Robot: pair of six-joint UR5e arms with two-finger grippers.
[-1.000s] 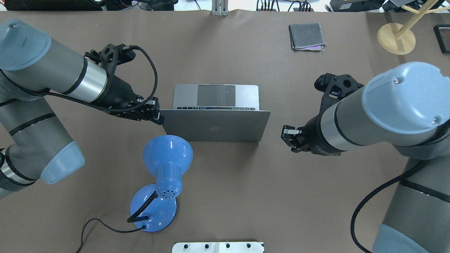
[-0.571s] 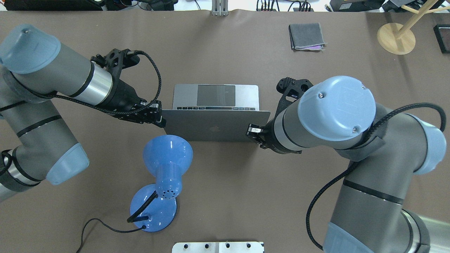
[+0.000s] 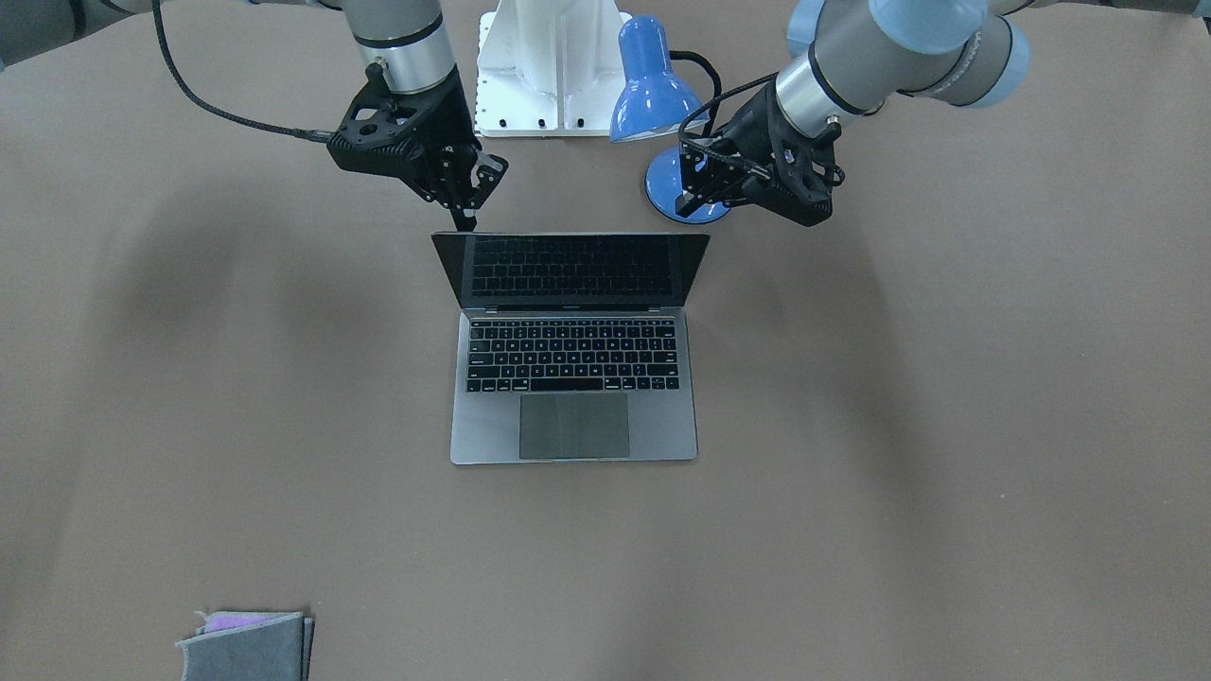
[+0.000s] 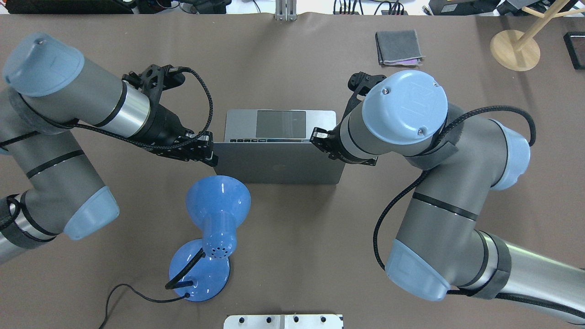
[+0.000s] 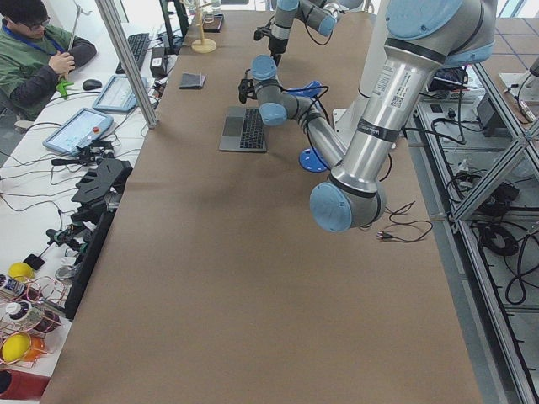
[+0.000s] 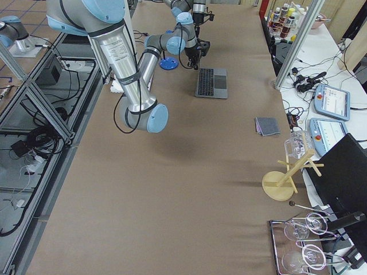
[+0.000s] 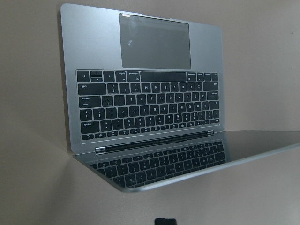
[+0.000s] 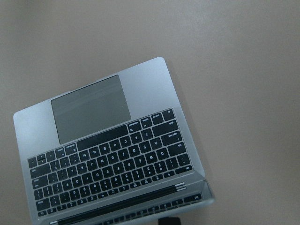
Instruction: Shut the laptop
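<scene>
The grey laptop stands open in the middle of the table, its dark screen facing away from the robot. In the overhead view its lid rises over the keyboard, away from the robot. My right gripper is shut, with its tip at the lid's top edge near the right corner; in the front-facing view it is on the left. My left gripper is shut just off the lid's left top corner, and in the front-facing view it is behind that corner. Both wrist views look down on the keyboard.
A blue desk lamp with a black cord stands close behind the lid, beside my left gripper. A folded grey cloth and a wooden stand are at the far right. The white robot base is at the near edge.
My right arm swung in from the right and its gripper moved down to the lid's top right corner. My left gripper crept slightly towards the lid. The lid looks tipped slightly forward.
</scene>
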